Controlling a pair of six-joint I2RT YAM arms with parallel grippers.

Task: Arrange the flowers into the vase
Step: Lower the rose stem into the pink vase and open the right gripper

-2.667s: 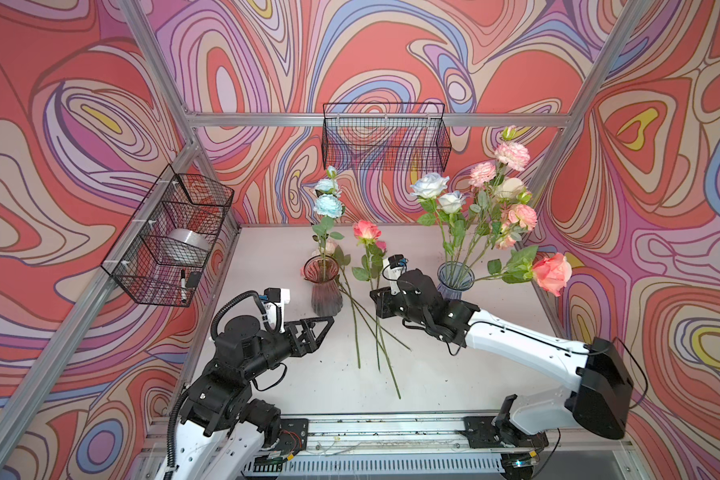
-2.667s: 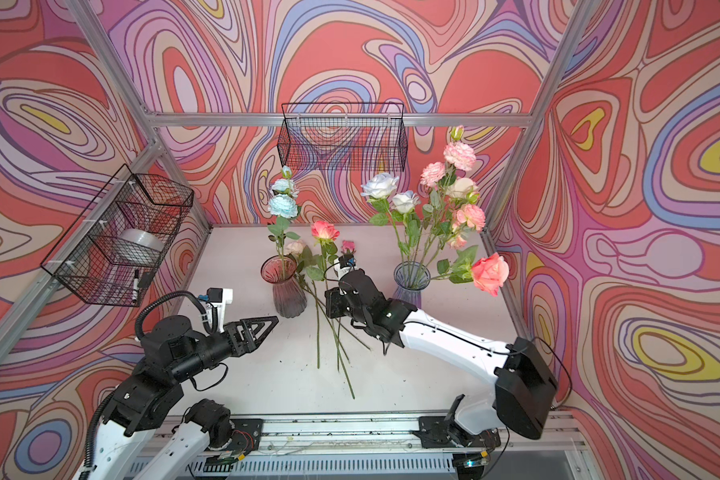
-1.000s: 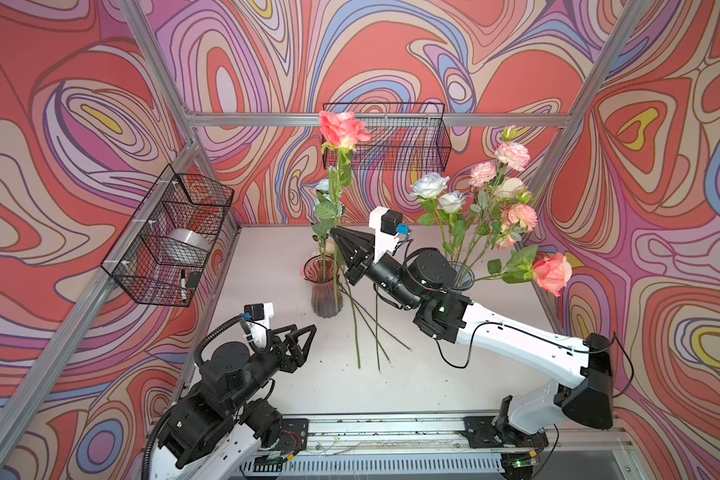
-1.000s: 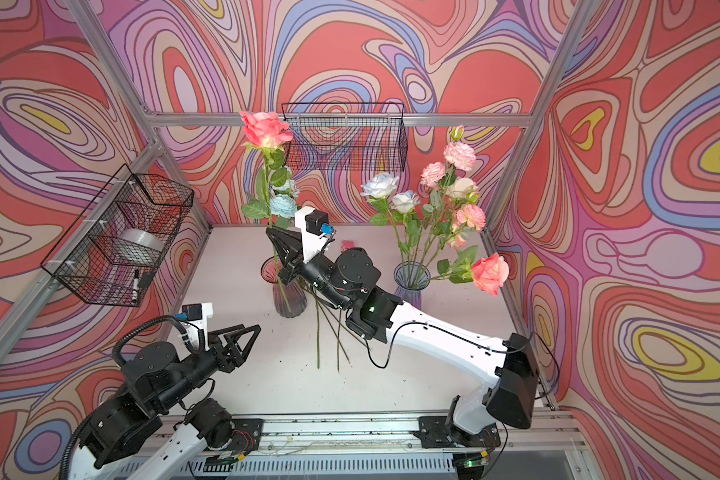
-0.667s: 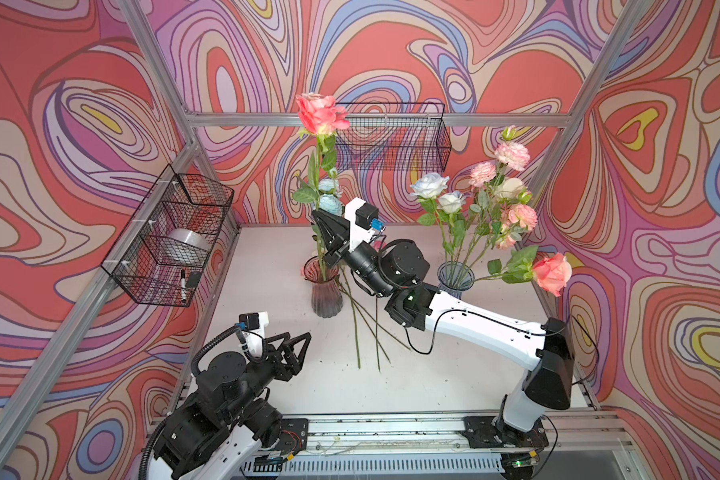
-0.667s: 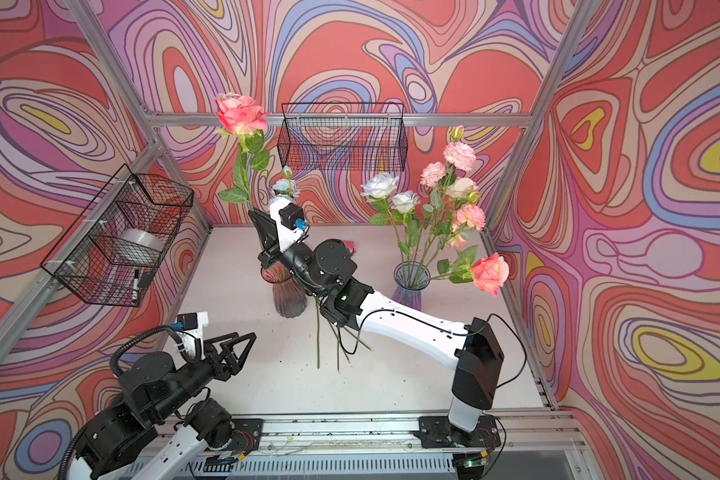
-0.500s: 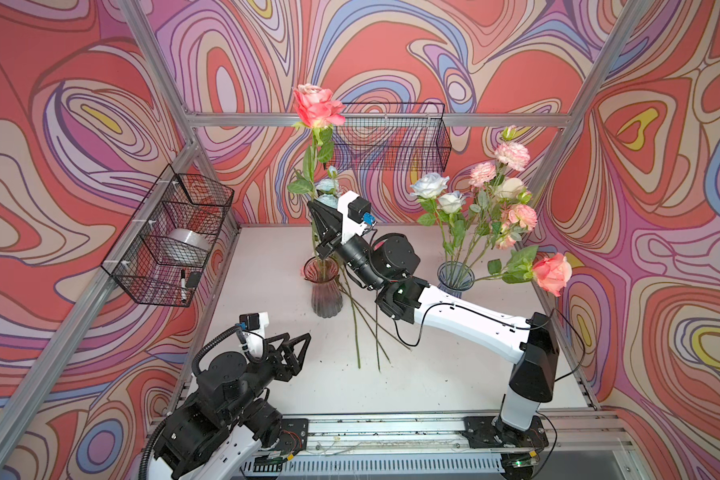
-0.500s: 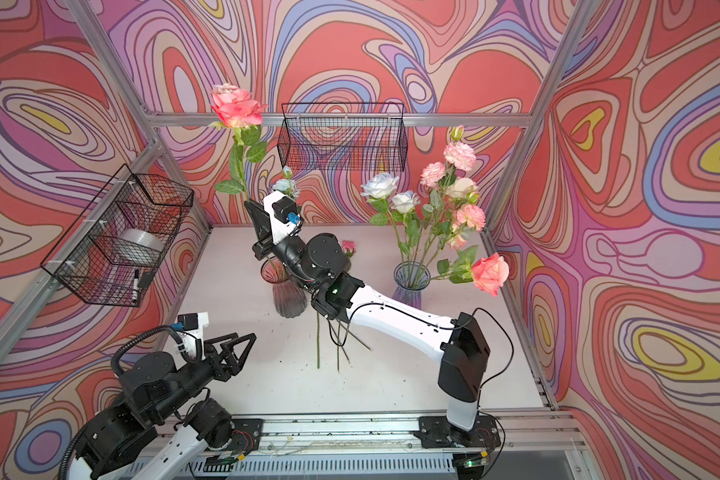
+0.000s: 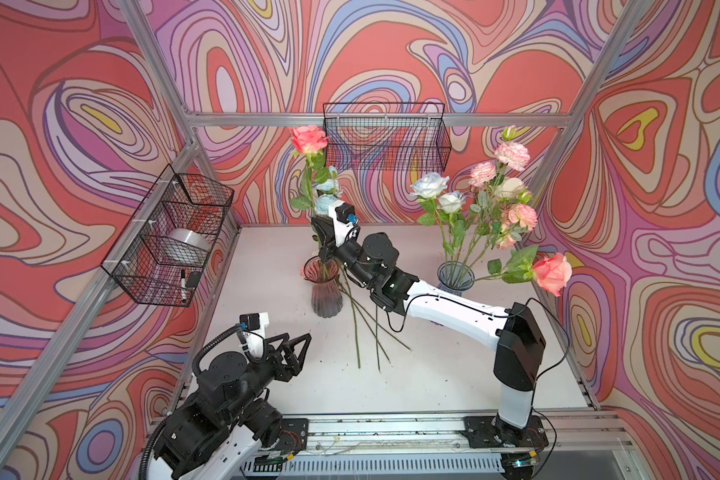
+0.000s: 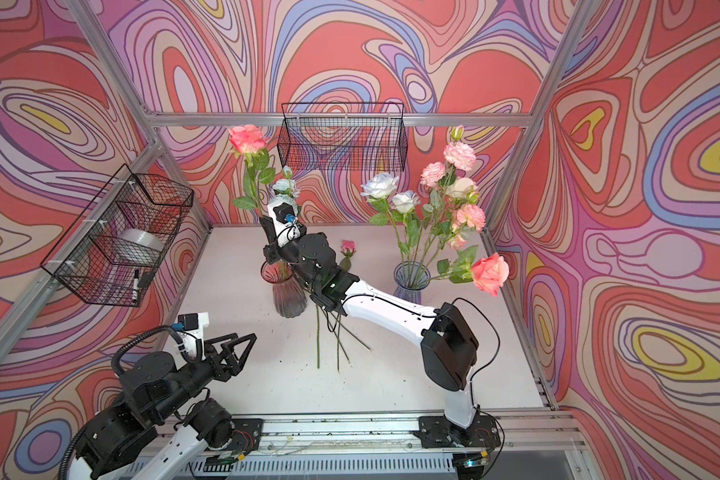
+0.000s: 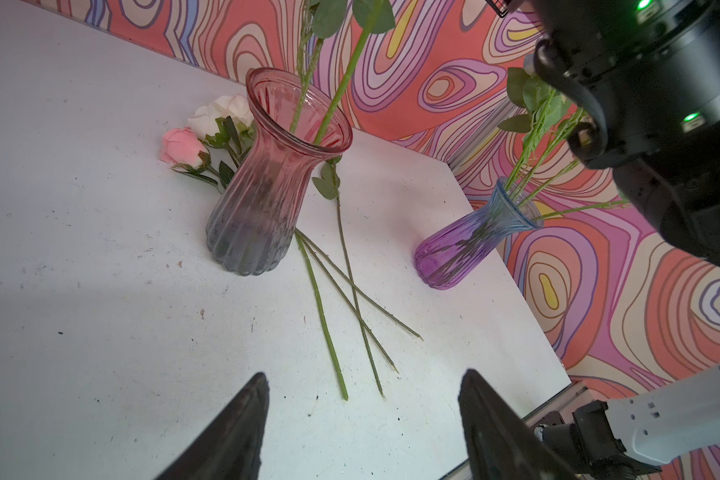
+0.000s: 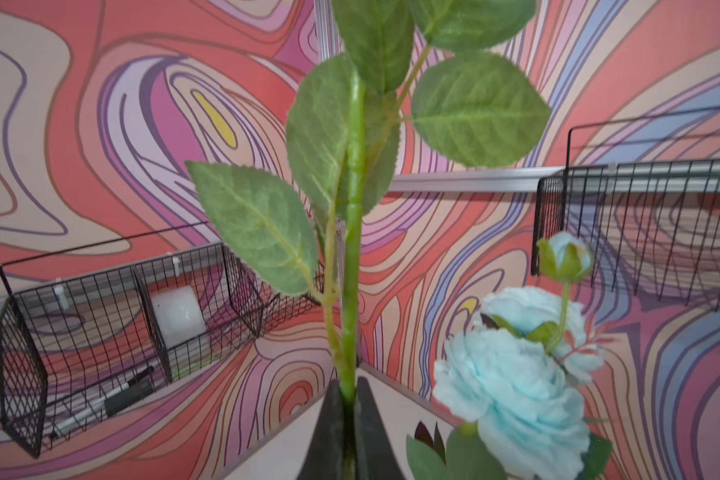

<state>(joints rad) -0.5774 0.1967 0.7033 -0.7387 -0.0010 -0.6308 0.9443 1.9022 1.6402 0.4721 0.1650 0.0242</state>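
Note:
My right gripper (image 9: pixel 319 229) reaches across to the pink glass vase (image 9: pixel 323 291) and is shut on the green stem (image 12: pixel 352 257) of a tall coral rose (image 9: pixel 308 139). The rose stands upright, and its lower stem goes into the vase mouth (image 11: pixel 300 112) beside the stem of the pale blue flowers (image 12: pixel 512 390). A blue-purple vase (image 9: pixel 456 279) at the right holds several pink, white and coral flowers (image 9: pixel 491 195). Four loose stems (image 9: pixel 356 332) lie on the table; their pink bloom (image 11: pixel 182 145) and white bloom (image 11: pixel 221 112) lie behind the pink vase. My left gripper (image 9: pixel 301 345) hovers open and empty near the front left.
A wire basket (image 9: pixel 171 245) with a tape roll and a marker hangs on the left wall. Another wire basket (image 9: pixel 385 137) hangs on the back wall. A coral rose (image 9: pixel 551 274) leans out of the blue-purple vase toward the right wall. The right arm (image 9: pixel 449 309) spans the table's middle.
The right gripper has carried the coral rose leftward and raised it over the pink vase. The left gripper has stayed at the front left and closed a little.

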